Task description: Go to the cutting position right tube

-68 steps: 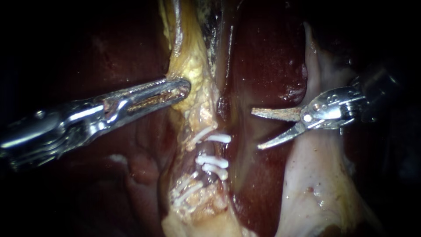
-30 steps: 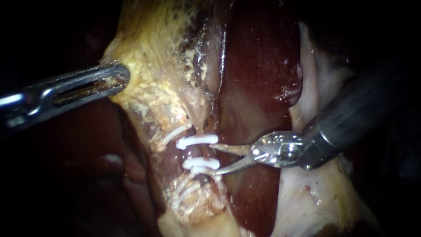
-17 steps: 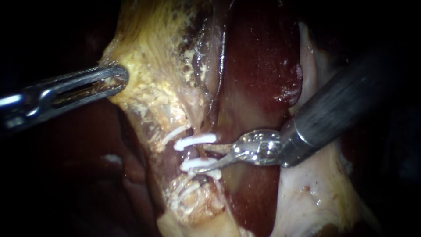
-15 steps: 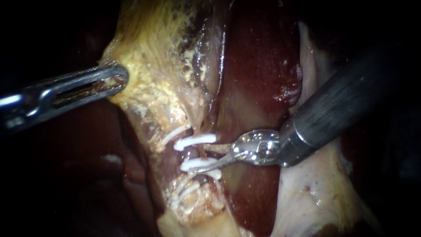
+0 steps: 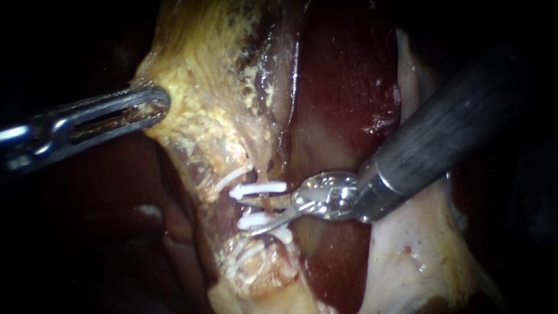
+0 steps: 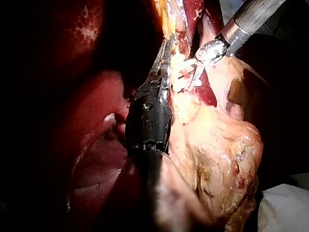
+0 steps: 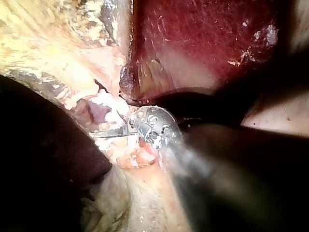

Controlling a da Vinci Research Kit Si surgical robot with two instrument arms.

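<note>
First, endoscope view, left instrument: the left instrument (image 5: 163, 106) comes in from the left. Its claw is closed on the edge of the yellow tissue (image 5: 197, 104), which is stretched toward that side.
Endoscope view, right instrument: the right instrument (image 5: 249, 215) comes down from the upper right. Its claw stands open, with a clear gap between the two thin blades.
Endoscope view, right tube: the right tube (image 5: 260, 208) passes through the gap between the open blades, which reach around it from the right. I cannot tell if a blade touches it.
Endoscope view, clips: the upper white clip (image 5: 261, 188) lies just above the upper blade. The lower white clip (image 5: 254, 220) lies against the lower blade.
Endoscope view, surroundings: the dark red liver (image 5: 343, 87) is behind the tube. Pale tissue (image 5: 407, 250) lies under the right shaft.
Left wrist view, left instrument: the long claw (image 6: 169, 43) lies closed along the yellow tissue (image 6: 217, 154).
Left wrist view, right instrument: its claw (image 6: 195, 72) sits beside the tip of the left claw, at the white clips. A white cloth (image 6: 285, 208) shows beyond the tissue.
Right wrist view, right instrument: the blurred shaft leads to the claw (image 7: 108, 124) at whitish clipped tissue. One thin blade is clear, but the gap is hard to judge here. The liver (image 7: 203, 43) lies ahead of it.
</note>
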